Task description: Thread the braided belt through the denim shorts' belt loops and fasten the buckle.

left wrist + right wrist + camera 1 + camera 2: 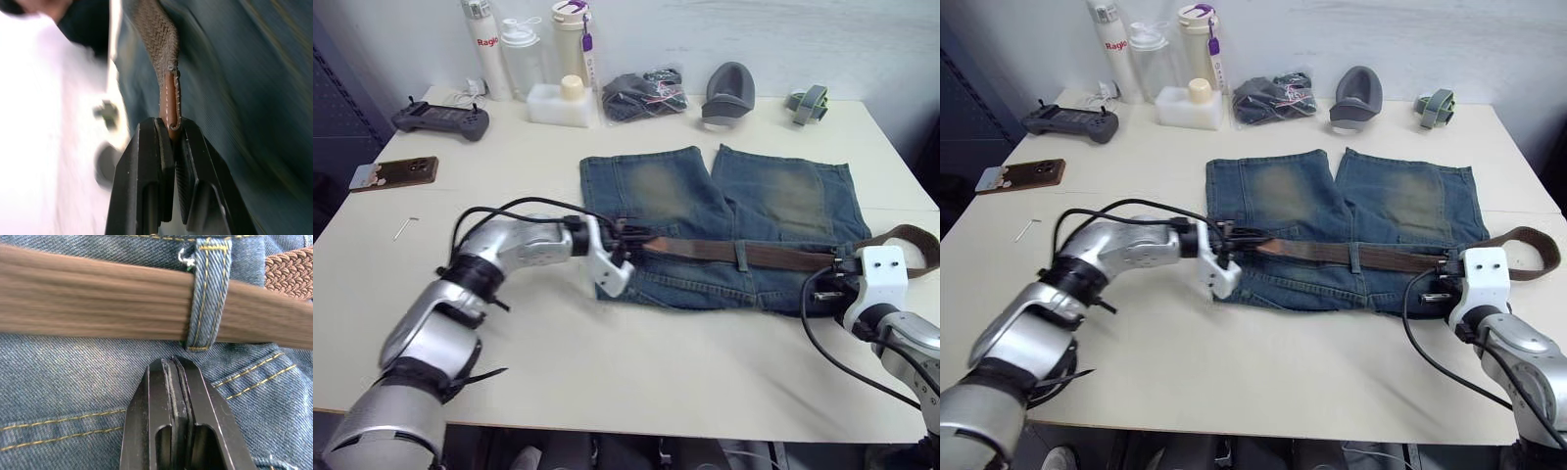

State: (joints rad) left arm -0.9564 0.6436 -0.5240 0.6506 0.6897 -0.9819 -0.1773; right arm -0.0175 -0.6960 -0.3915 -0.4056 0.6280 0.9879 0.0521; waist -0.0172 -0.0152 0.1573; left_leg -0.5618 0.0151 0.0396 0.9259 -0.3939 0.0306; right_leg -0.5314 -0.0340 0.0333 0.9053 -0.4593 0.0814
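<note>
The denim shorts (724, 206) lie flat mid-table with the waistband towards me. The braided belt (705, 251) runs along the waistband under a belt loop (208, 293), and its far end curls off the shorts' right edge (911, 240). At the waistband's left end, my left gripper (173, 129) is shut on the belt's tan leather tip (169, 105). My right gripper (171, 361) is shut just below that belt loop, its tips against the denim near the waistband's right end (837, 266). The buckle is hidden.
Along the back edge stand bottles (524, 49), a white box (558, 103), a dark cloth bundle (643, 93), a grey cap-shaped object (728, 93) and a small strap roll (809, 103). A controller (440, 119), a phone (396, 172) and a small pin (404, 227) lie at left.
</note>
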